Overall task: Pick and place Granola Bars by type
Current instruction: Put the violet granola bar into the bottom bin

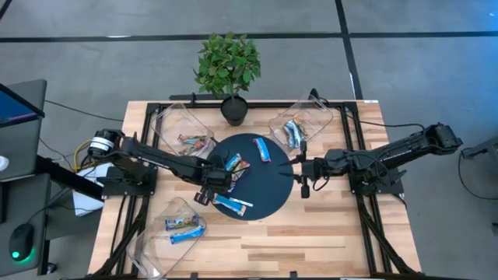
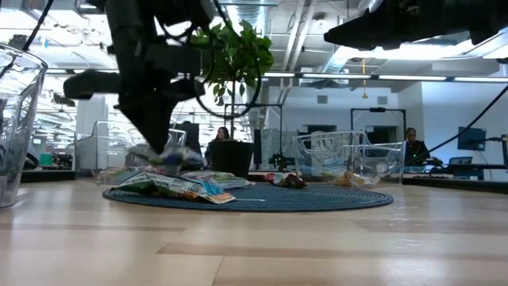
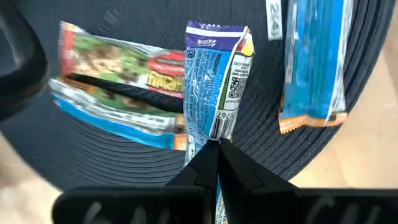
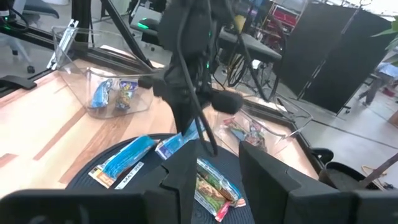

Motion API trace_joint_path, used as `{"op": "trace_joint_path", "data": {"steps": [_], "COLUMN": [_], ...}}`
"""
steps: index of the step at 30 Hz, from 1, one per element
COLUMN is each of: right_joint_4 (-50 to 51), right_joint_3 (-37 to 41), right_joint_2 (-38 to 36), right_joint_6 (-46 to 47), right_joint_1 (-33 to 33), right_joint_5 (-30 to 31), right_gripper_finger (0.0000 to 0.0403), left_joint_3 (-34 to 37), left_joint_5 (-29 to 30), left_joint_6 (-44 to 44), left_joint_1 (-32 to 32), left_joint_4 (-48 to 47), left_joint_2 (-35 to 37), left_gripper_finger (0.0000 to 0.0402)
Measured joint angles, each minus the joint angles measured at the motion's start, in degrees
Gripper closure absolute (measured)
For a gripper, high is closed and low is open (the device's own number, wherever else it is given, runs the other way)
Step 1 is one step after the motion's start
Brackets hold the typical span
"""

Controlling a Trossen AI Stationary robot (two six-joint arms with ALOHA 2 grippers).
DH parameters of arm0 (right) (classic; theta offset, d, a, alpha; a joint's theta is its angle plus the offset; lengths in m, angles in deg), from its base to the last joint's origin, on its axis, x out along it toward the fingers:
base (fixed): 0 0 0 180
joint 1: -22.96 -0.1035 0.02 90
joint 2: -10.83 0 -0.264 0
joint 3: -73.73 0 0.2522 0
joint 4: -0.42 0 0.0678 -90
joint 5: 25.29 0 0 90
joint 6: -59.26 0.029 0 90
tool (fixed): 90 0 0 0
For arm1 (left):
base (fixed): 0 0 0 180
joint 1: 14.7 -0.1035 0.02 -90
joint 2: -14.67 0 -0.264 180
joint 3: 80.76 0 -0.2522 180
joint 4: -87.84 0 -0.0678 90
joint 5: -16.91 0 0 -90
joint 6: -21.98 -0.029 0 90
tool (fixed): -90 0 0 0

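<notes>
Nearest the front edge of the wooden table (image 1: 311, 241), a clear bin (image 1: 148, 225) holds two blue-wrapped bars (image 1: 184, 226). Just beyond it, on the dark round mat (image 1: 272, 194), a blue-and-white bar (image 1: 233, 204) lies beside the left gripper (image 1: 208, 190). Its fingers (image 3: 233, 165) are closed together on the middle of a blue-and-purple granola bar (image 3: 214, 87), which extends forward from the fingertips, partly overlapping a green-wrapped bar (image 3: 118, 74) lying crosswise on the mat. At mid-table, on the mat's right edge, the right gripper (image 1: 303, 175) hovers with its jaws partly apart and nothing between them. Farther on, a blue bar (image 1: 263, 149) lies near the mat's far rim. Beyond the mat, a bin (image 1: 183, 124) at far left contains brown-wrapped bars (image 1: 194, 143), and a bin (image 1: 315, 117) at far right contains blue bars (image 1: 292, 132). Between these two bins stands a potted plant (image 1: 228, 66).
</notes>
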Motion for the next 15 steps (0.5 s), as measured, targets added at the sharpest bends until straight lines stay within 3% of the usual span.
{"op": "trace_joint_path", "data": {"steps": [6,15], "right_joint_4": [1.0,2.2], "right_joint_3": [0.0,0.0], "right_joint_2": [0.0,0.0], "right_joint_6": [1.1,2.0], "right_joint_1": [0.0,0.0], "right_joint_5": [0.0,0.0], "right_gripper_finger": [0.0290,0.0290], "left_joint_3": [-5.0,-12.3], "left_joint_5": [1.8,4.5], "left_joint_6": [2.4,13.7], "left_joint_1": [2.4,10.7], "left_joint_4": [-6.8,-26.3], "left_joint_2": [0.0,0.0], "left_gripper_finger": [0.0401,0.0402]}}
